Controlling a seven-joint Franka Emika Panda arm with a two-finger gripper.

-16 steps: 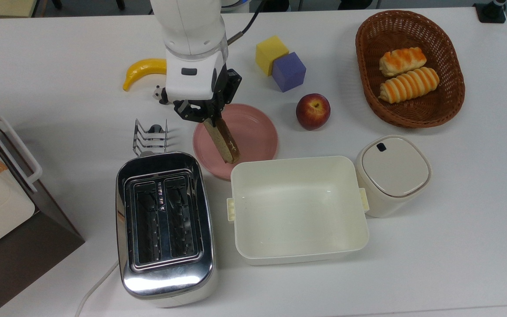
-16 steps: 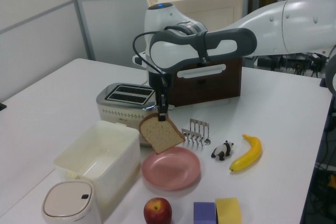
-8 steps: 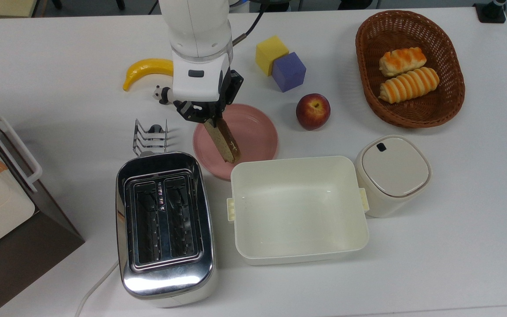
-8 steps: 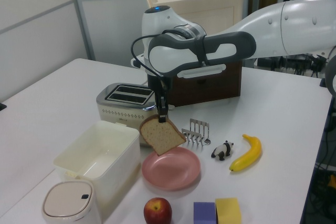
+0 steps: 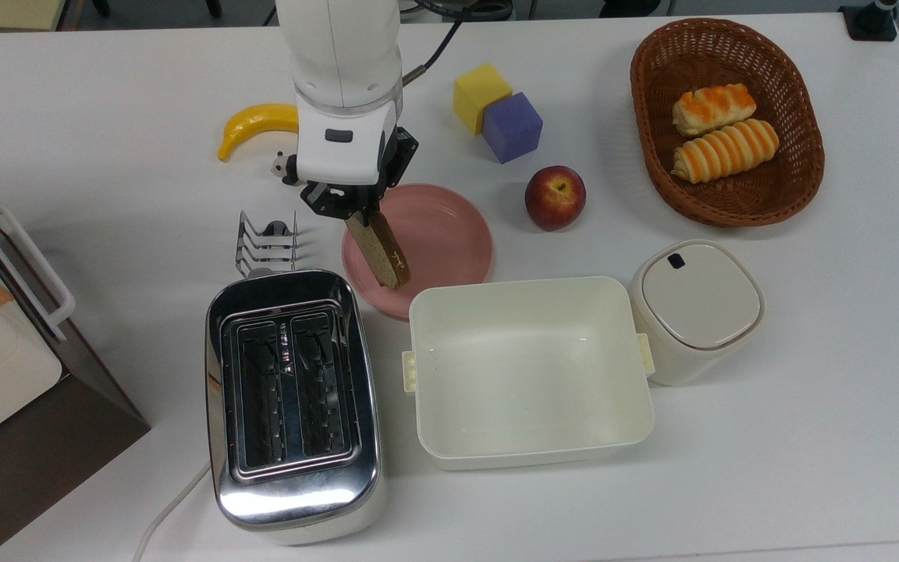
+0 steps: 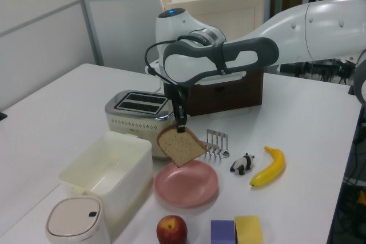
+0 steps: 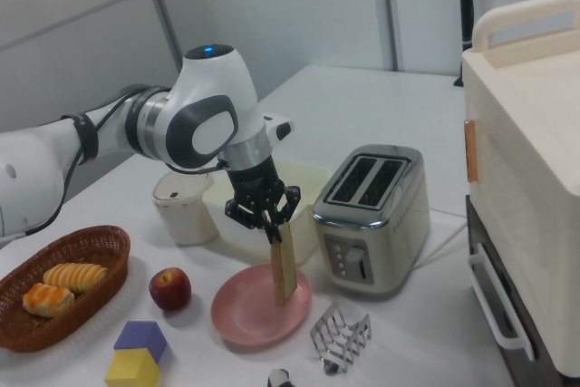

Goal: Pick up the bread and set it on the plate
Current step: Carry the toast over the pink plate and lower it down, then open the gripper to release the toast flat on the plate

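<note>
Tan bread (image 6: 182, 146) hangs upright, clamped in the closed gripper (image 5: 350, 212), over the plate (image 5: 442, 234) at 9 o'clock; next release.

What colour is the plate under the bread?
Pink. The plate shows it best in the top view.
</note>
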